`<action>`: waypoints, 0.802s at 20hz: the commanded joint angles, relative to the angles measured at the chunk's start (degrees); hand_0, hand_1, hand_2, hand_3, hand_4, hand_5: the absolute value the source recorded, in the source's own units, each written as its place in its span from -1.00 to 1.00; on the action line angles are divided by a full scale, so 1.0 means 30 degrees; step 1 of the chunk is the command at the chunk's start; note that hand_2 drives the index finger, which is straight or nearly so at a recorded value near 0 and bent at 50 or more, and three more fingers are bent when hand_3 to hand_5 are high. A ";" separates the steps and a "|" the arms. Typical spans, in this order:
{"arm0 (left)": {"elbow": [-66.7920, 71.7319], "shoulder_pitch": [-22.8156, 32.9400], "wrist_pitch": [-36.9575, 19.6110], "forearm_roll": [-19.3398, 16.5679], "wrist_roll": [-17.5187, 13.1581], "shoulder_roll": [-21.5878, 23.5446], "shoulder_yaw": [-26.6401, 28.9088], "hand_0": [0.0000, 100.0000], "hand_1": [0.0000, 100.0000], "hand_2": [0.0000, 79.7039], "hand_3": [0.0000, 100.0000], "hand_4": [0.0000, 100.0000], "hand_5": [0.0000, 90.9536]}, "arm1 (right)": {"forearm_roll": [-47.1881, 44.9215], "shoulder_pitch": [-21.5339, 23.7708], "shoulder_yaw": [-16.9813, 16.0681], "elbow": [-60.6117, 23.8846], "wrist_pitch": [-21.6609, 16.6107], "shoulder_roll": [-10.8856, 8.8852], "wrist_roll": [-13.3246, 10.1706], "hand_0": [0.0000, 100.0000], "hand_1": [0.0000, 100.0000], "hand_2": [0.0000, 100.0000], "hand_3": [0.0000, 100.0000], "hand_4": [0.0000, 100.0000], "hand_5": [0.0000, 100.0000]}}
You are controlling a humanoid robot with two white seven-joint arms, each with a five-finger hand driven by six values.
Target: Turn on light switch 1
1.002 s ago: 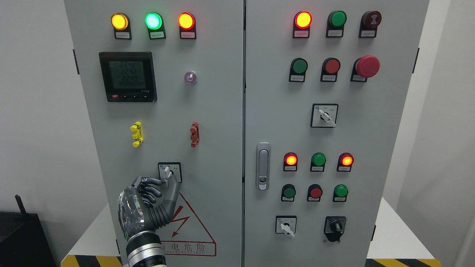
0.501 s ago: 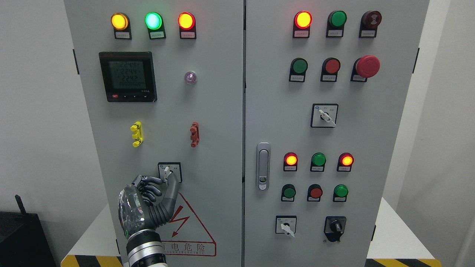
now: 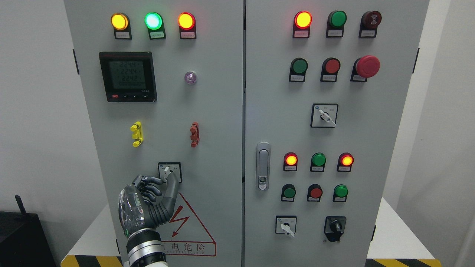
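light switch 1 (image 3: 169,172), taken here to be the small rotary selector on its square plate in the lower middle of the left cabinet door (image 3: 219,111), sits just above the red warning triangle (image 3: 189,222) and below the yellow clip (image 3: 137,134) and red clip (image 3: 194,134). its pale lever stands nearly upright, tipped a little toward the left of the frame, so by my reading the turn is not yet made; which lamp would answer to it i cannot tell, though the amber lamp (image 3: 119,21), green lamp (image 3: 153,20) and red lamp (image 3: 186,20) along the top of that door are all lit and the meter (image 3: 127,76) shows figures. what looks done is the approach and the contact; what looks left is the twist itself, then letting go and backing the hand away. the left hand (image 3: 148,200) rises from the bottom edge, left of centre, wrist low and palm turned toward the door. its thumb (image 3: 171,187) reaches up along the right side of the lever, the tip at or against the knob's lower edge, while the other fingers (image 3: 150,185) are curled in from the left, their tips just beside the plate. it reads as a loose pinch closing round the lever, but whether it truly grips the lever i cannot tell at this size. the right hand does not show anywhere in the frame.
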 commanded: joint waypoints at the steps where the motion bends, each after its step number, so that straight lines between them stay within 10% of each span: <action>1: 0.0093 -0.0022 0.0015 0.0097 -0.0024 0.0000 -0.0003 -0.57 0.08 0.52 0.72 0.77 0.70 | 0.0023 -0.0003 0.0022 0.0000 0.0015 0.0000 0.0006 -0.76 -0.22 -1.00 -1.00 -1.00 -1.00; 16: 0.0064 -0.0168 0.0015 0.0097 -0.0025 0.0000 -0.0003 -0.60 0.01 0.57 0.75 0.78 0.70 | -0.0006 -0.0003 -0.0007 0.0000 0.0015 0.0000 0.0006 -0.76 -0.22 -1.00 -1.00 -1.00 -1.00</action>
